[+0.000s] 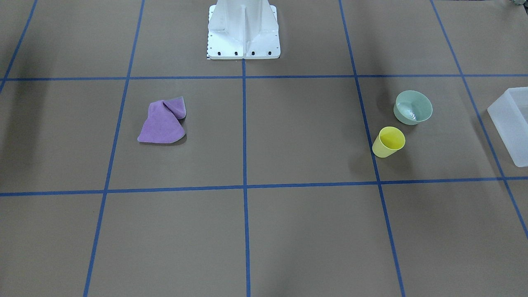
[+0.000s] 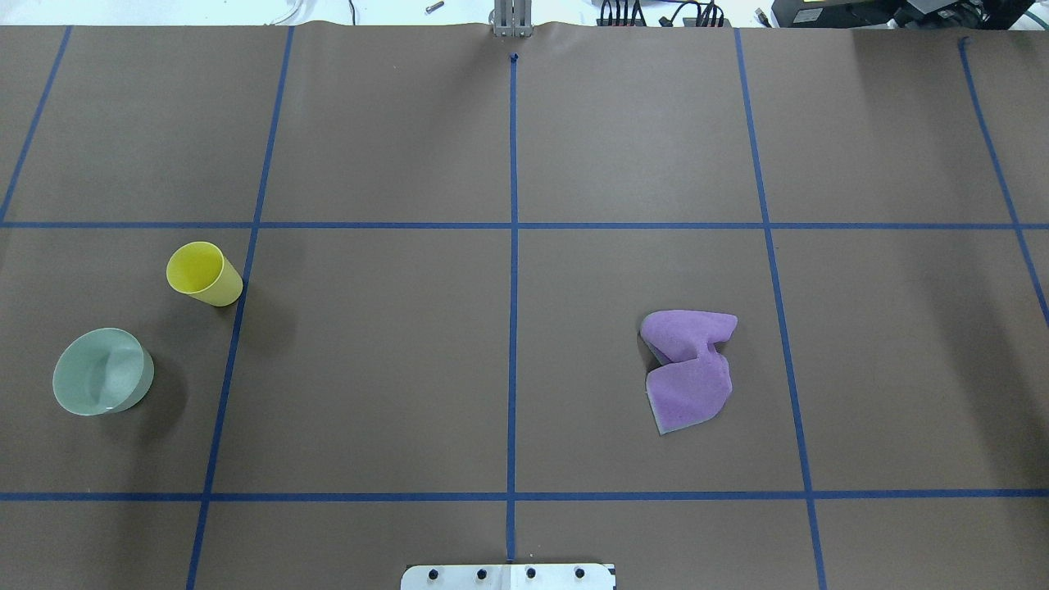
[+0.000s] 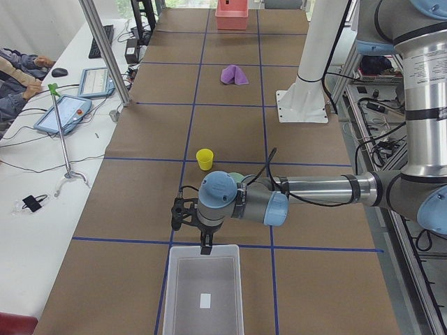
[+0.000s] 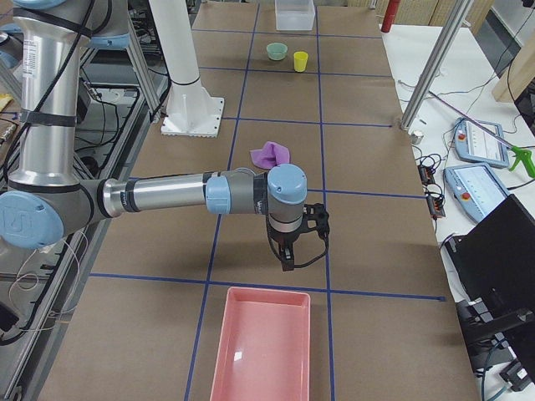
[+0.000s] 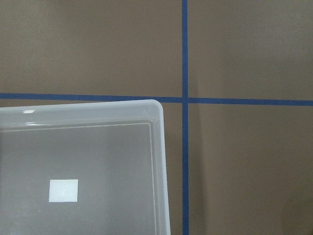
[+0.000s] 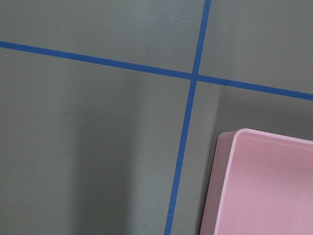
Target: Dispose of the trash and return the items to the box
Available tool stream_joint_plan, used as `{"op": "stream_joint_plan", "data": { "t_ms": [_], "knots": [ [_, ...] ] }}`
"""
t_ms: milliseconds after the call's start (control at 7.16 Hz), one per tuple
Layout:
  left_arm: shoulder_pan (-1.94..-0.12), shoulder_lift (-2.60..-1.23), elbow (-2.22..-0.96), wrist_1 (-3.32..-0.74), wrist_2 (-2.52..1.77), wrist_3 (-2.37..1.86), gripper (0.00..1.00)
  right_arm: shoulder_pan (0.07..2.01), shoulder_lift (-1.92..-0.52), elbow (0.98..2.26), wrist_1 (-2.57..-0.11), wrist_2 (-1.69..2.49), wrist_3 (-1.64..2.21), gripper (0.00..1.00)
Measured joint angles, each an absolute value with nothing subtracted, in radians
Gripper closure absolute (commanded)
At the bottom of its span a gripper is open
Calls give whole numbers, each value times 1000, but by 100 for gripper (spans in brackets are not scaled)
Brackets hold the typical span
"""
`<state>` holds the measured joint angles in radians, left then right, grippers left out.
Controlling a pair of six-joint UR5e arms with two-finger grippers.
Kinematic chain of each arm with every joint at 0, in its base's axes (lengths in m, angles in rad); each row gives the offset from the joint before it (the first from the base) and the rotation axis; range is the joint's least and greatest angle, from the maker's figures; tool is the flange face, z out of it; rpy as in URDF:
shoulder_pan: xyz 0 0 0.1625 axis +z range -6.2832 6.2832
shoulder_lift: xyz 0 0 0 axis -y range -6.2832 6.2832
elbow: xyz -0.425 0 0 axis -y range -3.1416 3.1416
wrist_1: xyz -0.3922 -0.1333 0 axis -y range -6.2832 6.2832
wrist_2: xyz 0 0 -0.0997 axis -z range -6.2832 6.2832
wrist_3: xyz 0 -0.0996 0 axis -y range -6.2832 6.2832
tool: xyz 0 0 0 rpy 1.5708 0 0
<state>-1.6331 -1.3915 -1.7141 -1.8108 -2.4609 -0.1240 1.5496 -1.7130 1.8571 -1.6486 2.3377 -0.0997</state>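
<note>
The mint-green bowl (image 1: 413,107) (image 2: 102,371) and the yellow cup (image 1: 388,142) (image 2: 203,274) stand upright side by side on the brown table. The frosted box (image 1: 511,123) (image 3: 204,293) sits past them at the table's end with nothing in it but a white label. A crumpled purple cloth (image 2: 688,369), the only thing that looks like trash, lies on the other half. My left gripper (image 3: 207,246) hangs over the box's near rim. The right gripper (image 4: 287,259) hovers beside a pink bin (image 4: 261,347). Whether either is open, I cannot tell.
The white pedestal (image 1: 243,29) stands at the robot's side of the table. Blue tape lines (image 2: 513,246) divide the surface into squares. Aluminium posts (image 3: 105,52), tablets and a person's arms (image 3: 17,70) are at a side desk.
</note>
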Motion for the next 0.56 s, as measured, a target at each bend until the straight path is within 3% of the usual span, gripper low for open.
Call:
{"op": "stream_joint_plan", "data": {
  "t_ms": [559],
  "knots": [
    [-1448,-1404,-1803,-1808,-2479,-309,2,1533,-1708,1858,-1647,2343,-99,0]
  ]
}}
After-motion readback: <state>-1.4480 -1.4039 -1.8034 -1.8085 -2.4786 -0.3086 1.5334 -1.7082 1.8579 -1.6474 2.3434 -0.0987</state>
